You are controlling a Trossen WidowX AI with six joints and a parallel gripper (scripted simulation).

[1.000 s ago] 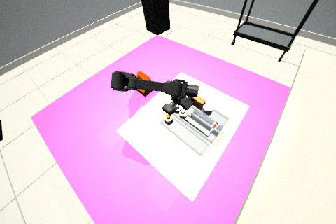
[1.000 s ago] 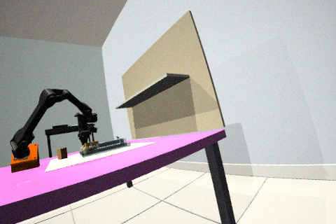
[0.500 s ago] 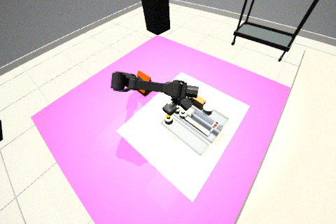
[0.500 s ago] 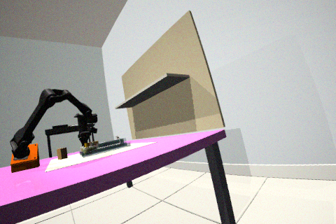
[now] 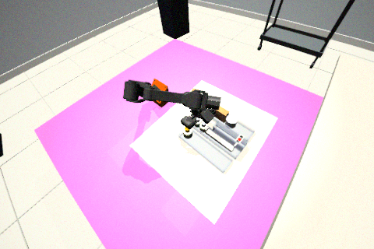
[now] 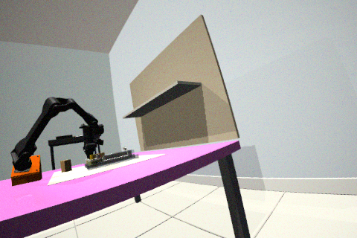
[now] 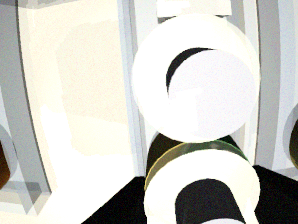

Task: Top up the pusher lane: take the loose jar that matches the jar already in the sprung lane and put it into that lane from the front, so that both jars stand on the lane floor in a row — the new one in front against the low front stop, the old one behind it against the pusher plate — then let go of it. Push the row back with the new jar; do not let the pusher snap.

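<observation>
My gripper [image 5: 187,124] [image 6: 93,152] is shut on a jar [image 5: 187,129] [image 7: 200,185] with a white body and an olive-yellow band. It holds the jar upright at the front end of the grey lane tray [image 5: 218,156] [image 6: 115,157]. Just ahead in the lane stands the matching white jar [image 5: 202,124] [image 7: 206,90], close to the held one; I cannot tell if they touch. The lane rails [image 7: 129,96] run along both sides. The pusher plate sits right behind the matching jar; a red mark [image 5: 238,138] sits far back in the tray. The lane floor under the held jar is hidden.
A brown box [image 5: 222,113] [image 6: 66,165] and another white jar [image 5: 231,120] stand behind the tray on the white mat [image 5: 195,191]. The arm's orange base [image 5: 159,84] [image 6: 25,169] is on the left. A shelf board [image 6: 178,111] rises at the table's back.
</observation>
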